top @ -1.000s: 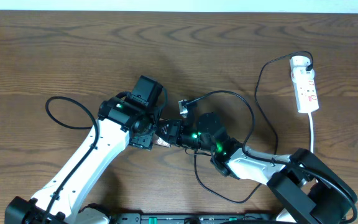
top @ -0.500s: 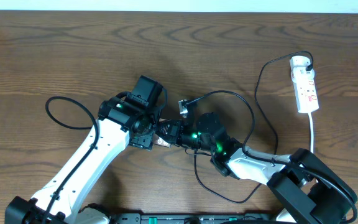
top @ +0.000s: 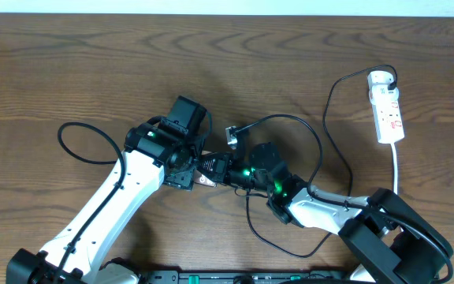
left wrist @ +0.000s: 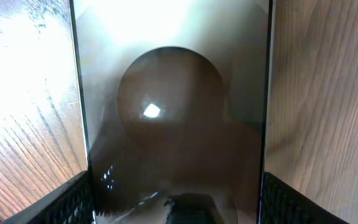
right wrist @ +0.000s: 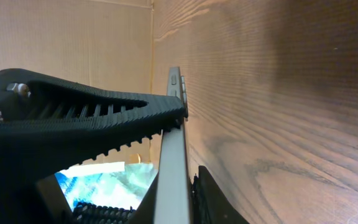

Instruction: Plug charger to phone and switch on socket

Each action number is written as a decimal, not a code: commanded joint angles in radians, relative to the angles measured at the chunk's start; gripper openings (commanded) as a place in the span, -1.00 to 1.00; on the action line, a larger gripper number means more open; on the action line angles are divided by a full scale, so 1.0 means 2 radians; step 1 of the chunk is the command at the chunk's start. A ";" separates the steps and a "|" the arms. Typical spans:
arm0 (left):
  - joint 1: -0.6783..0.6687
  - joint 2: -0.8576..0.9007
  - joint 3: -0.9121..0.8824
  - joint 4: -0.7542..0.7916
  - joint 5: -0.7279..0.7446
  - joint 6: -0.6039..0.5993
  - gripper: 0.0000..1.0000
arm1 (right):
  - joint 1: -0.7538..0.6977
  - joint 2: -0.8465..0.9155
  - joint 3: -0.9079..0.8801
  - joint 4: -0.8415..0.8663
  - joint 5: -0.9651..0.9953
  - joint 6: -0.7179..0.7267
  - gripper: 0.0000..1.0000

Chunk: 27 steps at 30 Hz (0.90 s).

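Note:
The phone fills the left wrist view with its glossy brown face. My left gripper is shut on its two long edges. In the right wrist view the phone shows edge-on, and my right gripper is shut on it across its faces. In the overhead view both grippers, left and right, meet at the table's middle and hide the phone. The right gripper's wrist camera is just above them. The charger's black cable runs to the plug in the white socket.
The socket's white cord runs down at the far right. The charger cable loops past the right arm to the front edge. A black arm cable loops left of the left arm. The table is brown wood.

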 commanded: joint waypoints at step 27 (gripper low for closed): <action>0.001 -0.004 0.014 -0.009 -0.005 0.020 0.73 | -0.002 0.001 0.007 -0.003 0.009 0.007 -0.98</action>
